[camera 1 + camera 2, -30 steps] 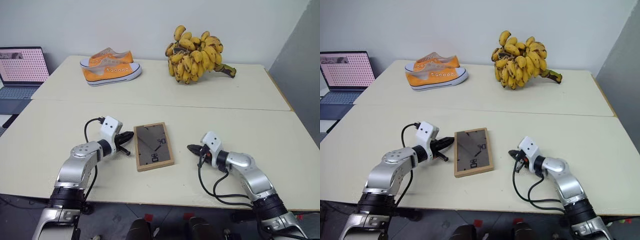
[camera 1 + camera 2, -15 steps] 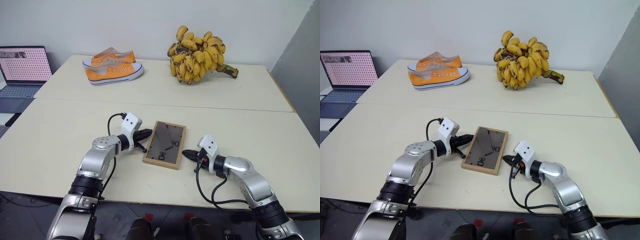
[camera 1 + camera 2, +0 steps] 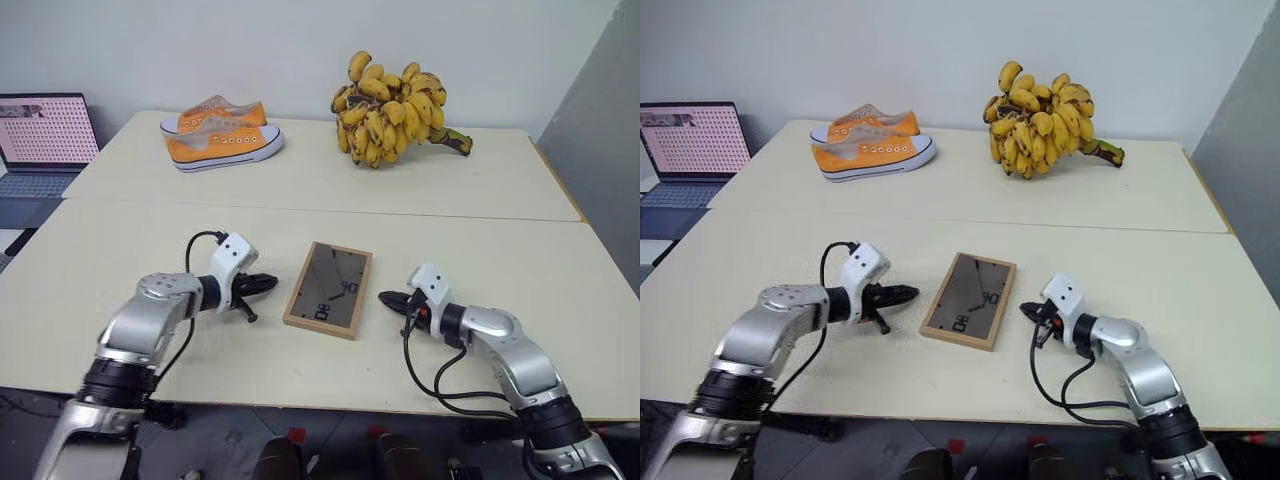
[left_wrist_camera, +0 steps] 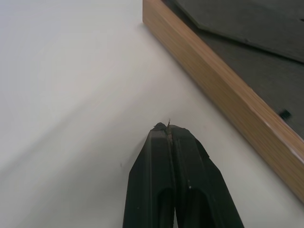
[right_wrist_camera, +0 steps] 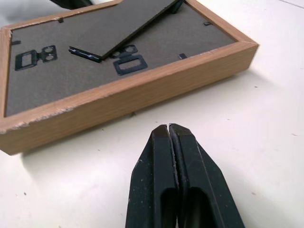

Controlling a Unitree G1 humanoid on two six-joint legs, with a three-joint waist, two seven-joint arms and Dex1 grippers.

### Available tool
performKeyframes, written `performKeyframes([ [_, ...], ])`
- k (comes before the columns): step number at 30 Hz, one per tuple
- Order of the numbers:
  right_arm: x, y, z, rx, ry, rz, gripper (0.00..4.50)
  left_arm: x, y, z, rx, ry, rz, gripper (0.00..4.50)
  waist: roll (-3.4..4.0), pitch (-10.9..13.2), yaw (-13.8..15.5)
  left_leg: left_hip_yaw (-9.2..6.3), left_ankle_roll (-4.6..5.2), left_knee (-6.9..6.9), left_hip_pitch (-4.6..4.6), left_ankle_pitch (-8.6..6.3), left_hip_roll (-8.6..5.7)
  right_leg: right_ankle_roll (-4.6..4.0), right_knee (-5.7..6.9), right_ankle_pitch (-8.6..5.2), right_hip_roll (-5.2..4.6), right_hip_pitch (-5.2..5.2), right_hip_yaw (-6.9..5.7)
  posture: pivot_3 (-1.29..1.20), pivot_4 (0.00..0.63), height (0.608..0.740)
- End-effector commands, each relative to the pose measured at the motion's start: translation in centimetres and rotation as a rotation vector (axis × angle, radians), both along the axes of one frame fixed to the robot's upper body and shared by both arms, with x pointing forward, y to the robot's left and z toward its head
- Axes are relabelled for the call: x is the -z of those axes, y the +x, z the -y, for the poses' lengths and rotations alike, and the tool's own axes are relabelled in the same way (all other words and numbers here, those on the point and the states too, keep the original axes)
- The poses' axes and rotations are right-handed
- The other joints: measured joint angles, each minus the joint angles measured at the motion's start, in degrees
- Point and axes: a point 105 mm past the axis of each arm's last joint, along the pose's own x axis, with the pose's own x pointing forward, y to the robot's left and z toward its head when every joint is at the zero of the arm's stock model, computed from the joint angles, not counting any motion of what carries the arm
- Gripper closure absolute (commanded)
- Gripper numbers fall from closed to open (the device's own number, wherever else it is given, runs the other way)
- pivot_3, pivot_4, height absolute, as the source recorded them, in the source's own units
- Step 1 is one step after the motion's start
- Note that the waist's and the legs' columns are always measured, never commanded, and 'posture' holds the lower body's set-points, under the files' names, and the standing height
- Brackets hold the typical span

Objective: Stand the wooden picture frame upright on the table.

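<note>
Frame flat on counter, rotated by your nudge, both hands off it.

Since a second ago the frame has swung from roughly square-on to slanted, grey back and prop stand facing up; your left hand pushed in at its left edge, then backed away and now sits just beside it, fingers together, holding nothing. Right hand is just beside the right edge, fingers together too, not touching. So the frame is only turned, not stood up, and no grip is on it yet; you likely need to get under an edge to lift it. Shoes, bananas and laptop sit well apart at the back. Nothing blocks the counter around the frame.
</note>
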Motion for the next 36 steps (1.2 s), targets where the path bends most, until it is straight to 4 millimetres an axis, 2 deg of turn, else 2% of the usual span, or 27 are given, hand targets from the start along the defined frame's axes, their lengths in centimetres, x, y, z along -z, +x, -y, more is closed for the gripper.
performKeyframes([
  [1,-1.0,0.2,1.3,0.006,-0.006,0.051,4.46,-3.1,-1.0,0.4,-0.014,-0.131,-0.107,4.45,0.0,0.0,0.0,0.0,0.0,0.0,0.01,0.0,0.0,0.03,0.0,-0.02,0.0,0.0,0.0,0.0,0.15,0.74],
  [4,-1.2,0.5,1.7,0.019,-0.011,0.062,4.46,-3.2,-2.2,1.4,-0.005,-0.225,-0.265,4.45,0.0,0.0,-0.1,0.0,0.0,0.0,0.02,0.0,0.0,0.15,0.0,-0.09,0.0,0.01,-0.01,0.0,0.15,0.74],
  [7,-1.2,0.5,1.8,0.026,-0.01,0.067,4.5,-3.1,-3.0,1.8,-0.01,-0.276,-0.363,4.0,0.0,0.0,-0.3,-0.01,0.01,-0.01,0.01,0.0,0.01,0.11,0.0,-0.07,0.01,0.0,-0.01,0.0,0.15,0.74],
  [13,-1.0,0.2,2.1,0.036,-0.012,0.061,4.5,-3.6,-4.2,1.8,0.011,-0.324,-0.452,2.68,0.0,0.0,-0.4,-0.03,0.01,-0.02,0.02,0.0,0.03,0.01,0.01,-0.01,0.02,-0.03,-0.02,0.0,0.15,0.74],
  [20,-1.0,0.2,2.8,0.047,-0.028,0.06,4.5,-3.7,-3.6,1.1,-0.019,-0.321,-0.474,1.15,0.0,0.0,-0.4,-0.02,0.0,-0.01,0.03,0.0,0.01,0.02,0.0,-0.01,0.01,-0.01,-0.01,0.0,0.15,0.74],
  [25,-1.1,0.3,2.9,0.046,-0.041,0.078,4.5,-3.0,-2.8,0.5,-0.063,-0.299,-0.477,1.15,0.0,0.0,-0.3,-0.01,0.0,-0.03,0.02,0.0,0.02,0.0,0.0,-0.01,0.02,-0.04,0.0,0.0,0.15,0.74],
  [36,-1.3,1.0,0.9,0.044,-0.025,0.124,4.5,0.1,-3.0,3.3,-0.041,-0.28,-0.551,1.15,0.0,0.0,-0.3,-0.01,0.0,-0.03,0.01,0.0,0.01,-0.01,0.0,-0.01,0.02,-0.04,0.01,0.0,0.15,0.74],
])
